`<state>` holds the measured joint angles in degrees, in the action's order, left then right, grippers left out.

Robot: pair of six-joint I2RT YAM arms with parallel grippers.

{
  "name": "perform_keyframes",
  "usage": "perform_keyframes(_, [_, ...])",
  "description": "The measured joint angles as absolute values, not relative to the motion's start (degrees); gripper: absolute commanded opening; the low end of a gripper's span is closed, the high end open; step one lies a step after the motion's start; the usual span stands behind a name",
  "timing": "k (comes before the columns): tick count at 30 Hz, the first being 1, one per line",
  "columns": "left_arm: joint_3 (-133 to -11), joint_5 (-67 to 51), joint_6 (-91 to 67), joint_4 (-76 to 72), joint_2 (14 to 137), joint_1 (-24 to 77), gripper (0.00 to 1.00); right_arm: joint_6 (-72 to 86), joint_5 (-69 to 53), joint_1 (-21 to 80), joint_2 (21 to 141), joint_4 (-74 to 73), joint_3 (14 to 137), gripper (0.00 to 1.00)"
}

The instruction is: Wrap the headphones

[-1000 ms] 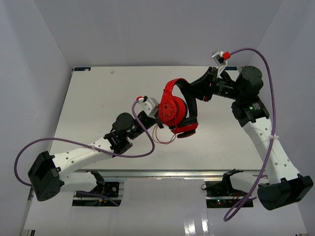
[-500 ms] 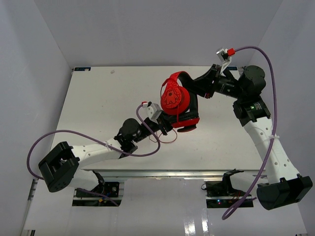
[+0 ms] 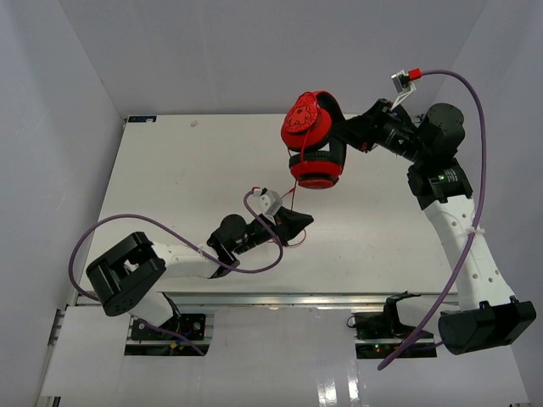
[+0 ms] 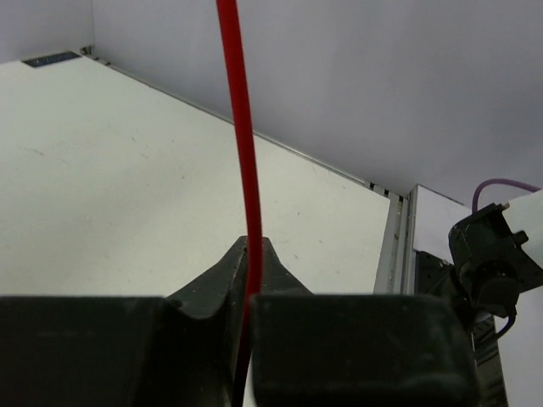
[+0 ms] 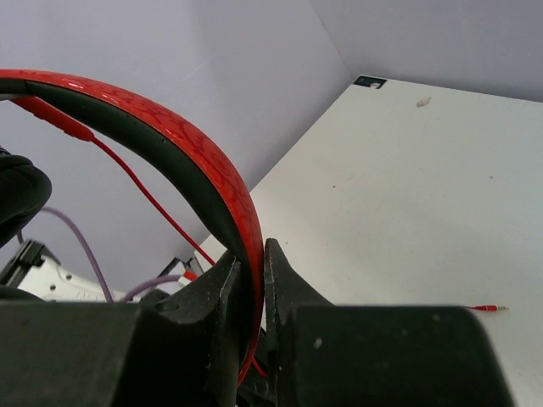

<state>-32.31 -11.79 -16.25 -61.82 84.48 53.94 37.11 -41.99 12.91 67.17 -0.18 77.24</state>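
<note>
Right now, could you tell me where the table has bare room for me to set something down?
The far-left table, from the back wall to the left arm, is bare. So is the near-right patch between the left fingers and the right arm. The centre is crowded: the red cable runs from the fingers up to the lifted headphones.
</note>
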Motion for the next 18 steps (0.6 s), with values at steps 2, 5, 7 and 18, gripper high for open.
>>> perform_keyframes(2, [-31.04, -12.13, -17.19, -63.02, 85.83, 53.93, 0.05, 38.25, -39.02, 12.46, 67.76, -2.36, 78.16, 0.08])
perform_keyframes(5, [-29.81, -12.64, -18.48, -64.53, 86.91, 53.93, 0.00, 38.74, -33.11, 12.15, 68.81, -6.82, 79.87, 0.08])
perform_keyframes(7, [-29.41, -13.02, -19.19, -65.36, 86.96, 53.93, 0.00, 38.78, -28.16, 12.08, 69.36, -9.69, 80.70, 0.08])
perform_keyframes(18, [-30.02, -14.33, -19.49, -60.92, 85.42, 55.29, 0.00, 33.80, -5.21, 12.19, 69.87, -15.36, 78.45, 0.08])
